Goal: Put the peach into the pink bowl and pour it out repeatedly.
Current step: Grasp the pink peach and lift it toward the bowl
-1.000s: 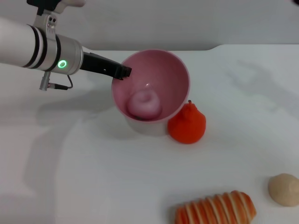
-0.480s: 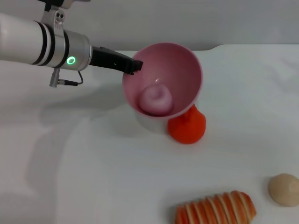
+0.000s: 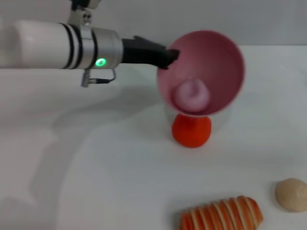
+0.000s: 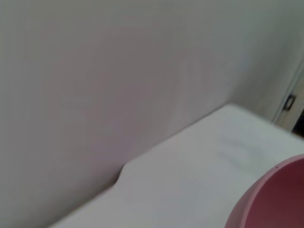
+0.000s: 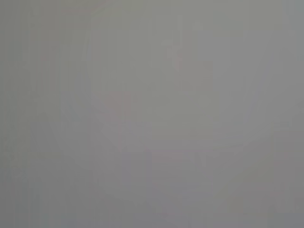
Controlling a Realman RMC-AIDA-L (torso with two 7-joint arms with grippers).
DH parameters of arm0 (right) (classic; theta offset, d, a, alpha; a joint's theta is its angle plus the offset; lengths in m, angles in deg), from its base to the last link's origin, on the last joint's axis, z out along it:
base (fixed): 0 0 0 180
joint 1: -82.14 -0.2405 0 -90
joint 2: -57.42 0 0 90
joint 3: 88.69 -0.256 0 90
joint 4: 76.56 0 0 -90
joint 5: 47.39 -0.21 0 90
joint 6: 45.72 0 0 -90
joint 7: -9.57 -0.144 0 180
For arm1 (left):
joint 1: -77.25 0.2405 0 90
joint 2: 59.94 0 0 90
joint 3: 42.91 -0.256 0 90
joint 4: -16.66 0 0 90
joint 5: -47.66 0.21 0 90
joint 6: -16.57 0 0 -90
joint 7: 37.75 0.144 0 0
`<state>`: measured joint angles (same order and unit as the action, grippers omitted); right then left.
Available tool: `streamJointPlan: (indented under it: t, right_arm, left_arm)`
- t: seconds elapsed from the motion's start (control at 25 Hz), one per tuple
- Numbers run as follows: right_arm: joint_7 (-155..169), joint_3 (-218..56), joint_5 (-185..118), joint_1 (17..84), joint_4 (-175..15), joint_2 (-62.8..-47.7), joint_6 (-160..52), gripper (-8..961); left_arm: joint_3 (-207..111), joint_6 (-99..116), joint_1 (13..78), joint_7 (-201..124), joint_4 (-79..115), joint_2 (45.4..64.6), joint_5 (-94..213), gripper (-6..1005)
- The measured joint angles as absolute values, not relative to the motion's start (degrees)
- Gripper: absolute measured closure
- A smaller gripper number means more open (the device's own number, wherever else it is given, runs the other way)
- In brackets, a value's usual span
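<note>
Left hand [image 3: 169,56] gripping the pink bowl [image 3: 211,62] by the rim portion farthest from the beige ball [image 3: 291,194], fingers clenched on the bowl wall. I am carrying the bowl in the air, clear of the tabletop [image 3: 96,182], its mouth tipped toward the camera. The peach [image 3: 193,94] is lying inside the bowl, against the lowest part of the inner wall. Directly beneath the bowl, the orange-red pear-shaped fruit [image 3: 192,130] is standing on the tabletop; the bowl's underside is overlapping its top in the head view, and contact between them cannot be judged. The striped orange bread-like toy [image 3: 221,214] is lying just beside the beige ball, well apart from the bowl. In the left wrist view only an edge of the bowl [image 4: 273,197] is showing. My right hand is not appearing in any view, and its wrist camera is showing nothing recognisable.

To pour well, in my judgement, I am needing to rotate the wrist smoothly so the peach rolls over the rim opposite my grip, aiming toward bare tabletop away from the pear-shaped fruit. Keeping the grip firm matters, since a single-edge hold on a glossy bowl may slip as the load shifts. A low, slow tip should keep the peach from bouncing toward the ball.
</note>
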<state>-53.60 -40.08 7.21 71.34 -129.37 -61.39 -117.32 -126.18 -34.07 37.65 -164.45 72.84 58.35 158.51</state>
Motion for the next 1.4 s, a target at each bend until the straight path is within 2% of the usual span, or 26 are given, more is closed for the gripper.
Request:
streamJointPlan:
  t: [0.36,0.96,1.4]
  right_arm:
    - [-52.8,-44.7,7.1,74.3,-127.3,-61.56,-120.1,402]
    - [-53.2,-48.2,7.0,75.7,-127.0,-61.67,-122.5,403]
    - [-53.3,-47.6,7.0,74.9,-125.8,-61.66,-123.0,404]
  left_arm:
    - [-142.4,-15.3,42.4,-150.5,78.1,58.51,145.5,953]
    - [-170.6,26.3,53.8,-138.7,92.2,58.39,147.4,953]
    - [-182.6,46.9,55.9,-138.9,90.9,58.51,160.9,953]
